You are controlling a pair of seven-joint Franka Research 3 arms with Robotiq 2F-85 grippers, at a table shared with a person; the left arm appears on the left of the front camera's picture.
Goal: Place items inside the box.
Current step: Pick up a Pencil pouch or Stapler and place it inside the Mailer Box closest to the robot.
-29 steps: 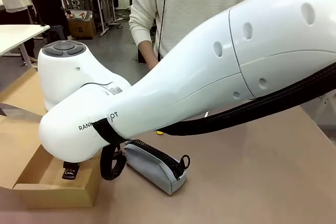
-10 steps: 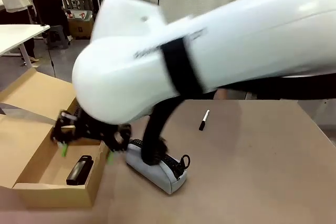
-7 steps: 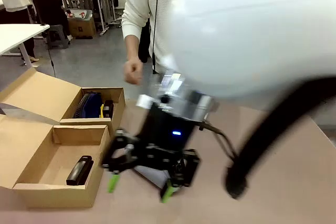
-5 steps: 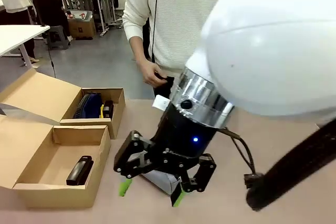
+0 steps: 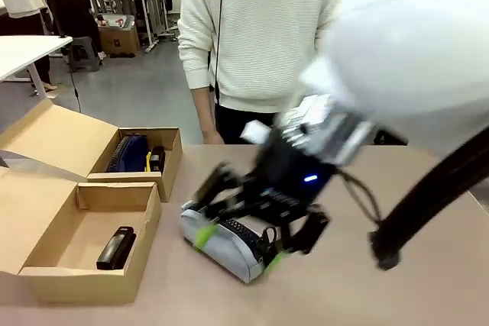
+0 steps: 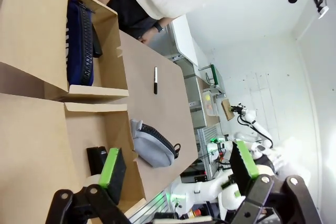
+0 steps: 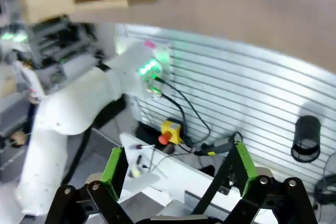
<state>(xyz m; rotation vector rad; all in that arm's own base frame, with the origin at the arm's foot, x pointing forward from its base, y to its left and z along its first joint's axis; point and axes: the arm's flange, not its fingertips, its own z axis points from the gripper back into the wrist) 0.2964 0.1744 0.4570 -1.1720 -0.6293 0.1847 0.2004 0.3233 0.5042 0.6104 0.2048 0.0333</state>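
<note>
Over desk (image 5: 397, 280) middle: right hand (image 5: 238, 246) wide open, empty, green pads high up, clear of grey zip pouch (image 5: 218, 248); blurred. Left hand (image 6: 177, 162) open, empty, off to the side, facing boxes. Done: black stapler (image 5: 116, 247) in near box; dark blue pouch (image 5: 130, 153) in far box (image 5: 134, 182). Left to do: grey zip pouch, black marker (image 6: 155, 80), both lying on desk, outside boxes.

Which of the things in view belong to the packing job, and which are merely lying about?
Job: grey pouch, black stapler, dark blue pouch, marker, near box, far box.
Lying about: white side table, carton on the floor behind.
</note>
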